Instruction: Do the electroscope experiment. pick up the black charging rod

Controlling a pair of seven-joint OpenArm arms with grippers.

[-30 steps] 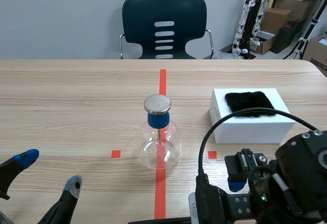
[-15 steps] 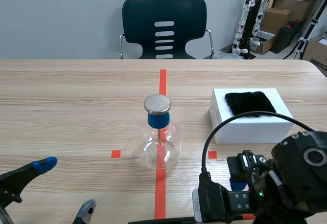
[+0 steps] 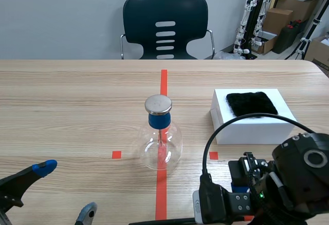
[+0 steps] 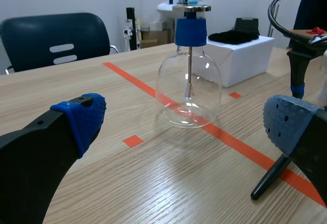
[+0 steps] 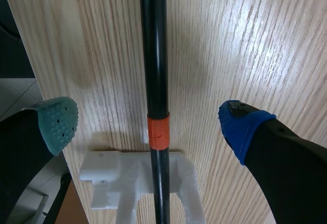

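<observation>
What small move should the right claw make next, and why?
Probably lower a little and close on the black rod: it lies centred between the pads of the open right claw, on a white holder, not yet gripped.

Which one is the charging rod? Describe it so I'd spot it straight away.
On the wooden table, look at the edge nearest the robot, where the red tape line ends. A thin rod lies there, propped on a small white holder between the open fingers of the right gripper. It alone is long and black, with one orange ring.
</observation>
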